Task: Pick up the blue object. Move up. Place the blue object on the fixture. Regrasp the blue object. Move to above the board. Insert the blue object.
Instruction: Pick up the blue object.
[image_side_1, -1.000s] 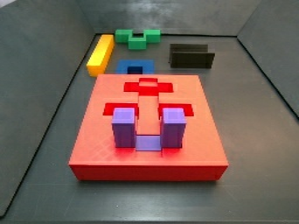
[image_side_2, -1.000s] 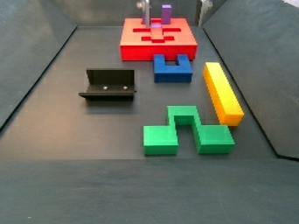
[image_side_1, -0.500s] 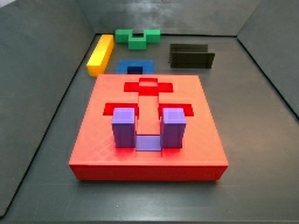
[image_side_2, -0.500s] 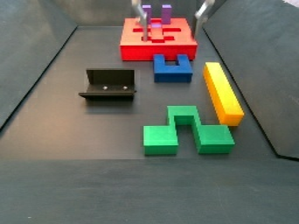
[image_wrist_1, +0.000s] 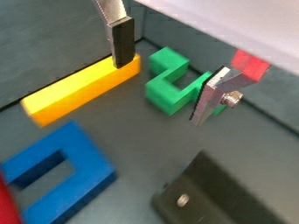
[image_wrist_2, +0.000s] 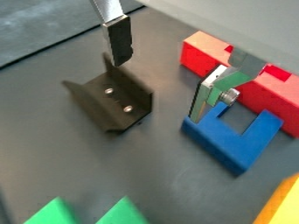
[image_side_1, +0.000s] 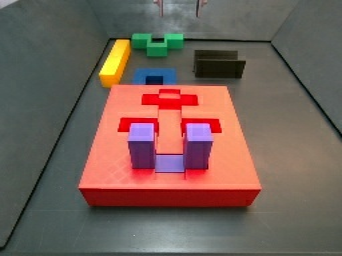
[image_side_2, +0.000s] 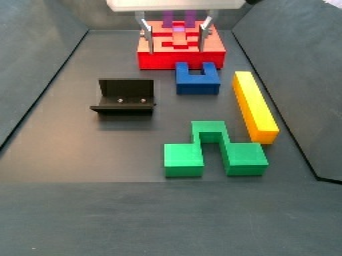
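The end effector (image_wrist_2: 163, 74) is hanging high above the floor with its two silver fingers spread wide and nothing between them; in a side view only its fingertips (image_side_1: 181, 8) are showing at the upper edge of the picture. No piece is being held.

The blue object (image_side_2: 198, 77) is lying flat on the floor, just beside the board (image_side_2: 214, 45), between the board's edge and the green notched block (image_side_2: 214, 148). In both side views its two prongs are pointing toward the board and its base is facing away from it. The yellow bar (image_side_2: 254, 104) is lying just beside it on one flank, and the fixture (image_side_2: 123, 98) is standing near it on the other flank, apart from it.

Relative to the blue object (image_wrist_2: 237, 139), the end effector is sitting above and off to the fixture's (image_wrist_2: 111, 99) side, one finger hovering over the fixture and the other finger (image_wrist_2: 212, 96) over the blue object's near edge. The pick-up is not yet begun. In my judgement the coming move calls for shifting away from the fixture until the fingers are straddling the blue object, then descending; the jaw line seems to run across the prongs, so the grasp should close on the block's outer sides.
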